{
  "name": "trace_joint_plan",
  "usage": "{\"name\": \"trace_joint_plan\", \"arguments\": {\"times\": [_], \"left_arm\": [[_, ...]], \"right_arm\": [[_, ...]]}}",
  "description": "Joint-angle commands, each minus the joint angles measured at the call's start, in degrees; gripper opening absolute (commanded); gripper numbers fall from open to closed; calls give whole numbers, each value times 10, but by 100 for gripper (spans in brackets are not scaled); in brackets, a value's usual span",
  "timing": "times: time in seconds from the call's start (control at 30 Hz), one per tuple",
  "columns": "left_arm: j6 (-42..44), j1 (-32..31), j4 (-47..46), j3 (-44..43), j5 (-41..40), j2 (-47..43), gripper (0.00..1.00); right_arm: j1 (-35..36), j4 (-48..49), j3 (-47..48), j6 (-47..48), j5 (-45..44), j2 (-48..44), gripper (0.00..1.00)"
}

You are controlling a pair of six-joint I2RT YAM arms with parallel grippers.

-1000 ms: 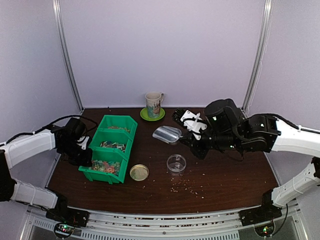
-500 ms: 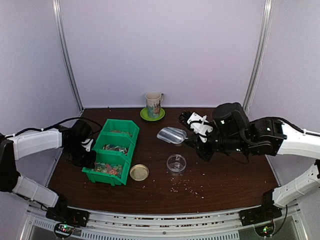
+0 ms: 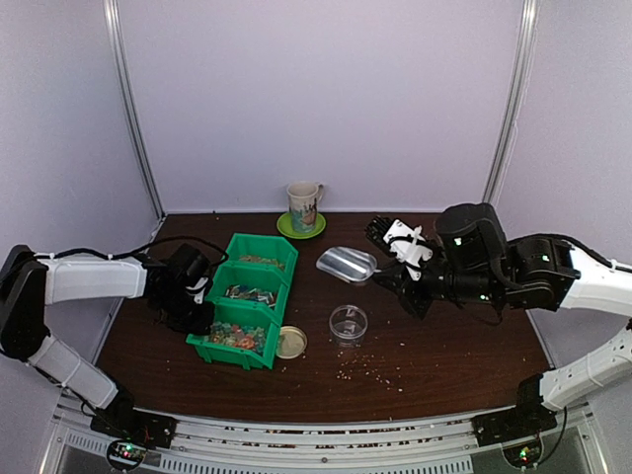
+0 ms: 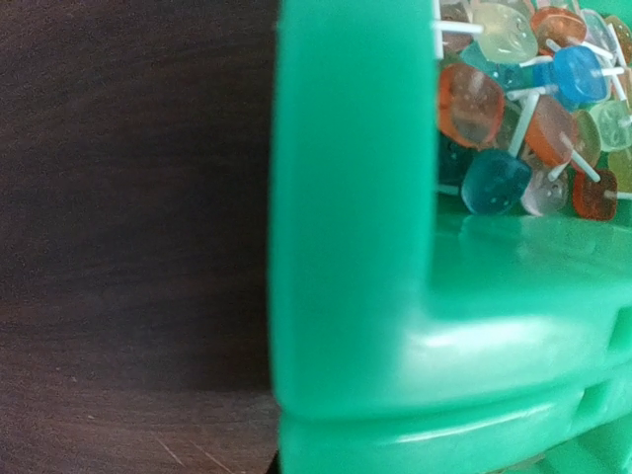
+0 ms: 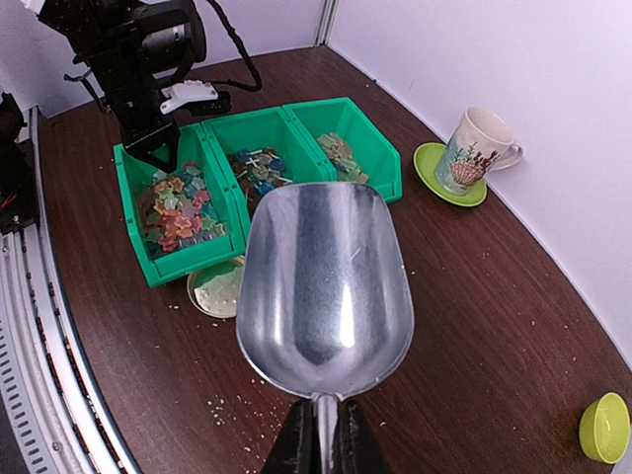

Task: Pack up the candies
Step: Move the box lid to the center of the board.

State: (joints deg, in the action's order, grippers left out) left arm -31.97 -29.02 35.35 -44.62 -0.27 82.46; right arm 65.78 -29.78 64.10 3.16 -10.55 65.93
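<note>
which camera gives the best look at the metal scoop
The right wrist view: the scoop fills the frame, its bowl visibly empty, handle clamped in the right gripper. The top external view shows it small and side-on; the left wrist view misses it entirely.

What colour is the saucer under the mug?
Lime green. The saucer under the mug shows best in the right wrist view.
</note>
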Motion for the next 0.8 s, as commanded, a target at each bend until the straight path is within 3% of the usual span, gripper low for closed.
{"name": "trace_joint_plan", "arguments": {"times": [0.0,0.33,0.77], "left_arm": [[-19,-45,-42,-34,10,17,0],[-26,-57,-40,-75,45,16,0],[-28,6,-165,-24,257,-38,0]], "right_arm": [[2,17,-11,-4,-15,-21,0],[3,-26,21,-3,2,2,0],[8,-45,62,-10,2,24,0]]}}
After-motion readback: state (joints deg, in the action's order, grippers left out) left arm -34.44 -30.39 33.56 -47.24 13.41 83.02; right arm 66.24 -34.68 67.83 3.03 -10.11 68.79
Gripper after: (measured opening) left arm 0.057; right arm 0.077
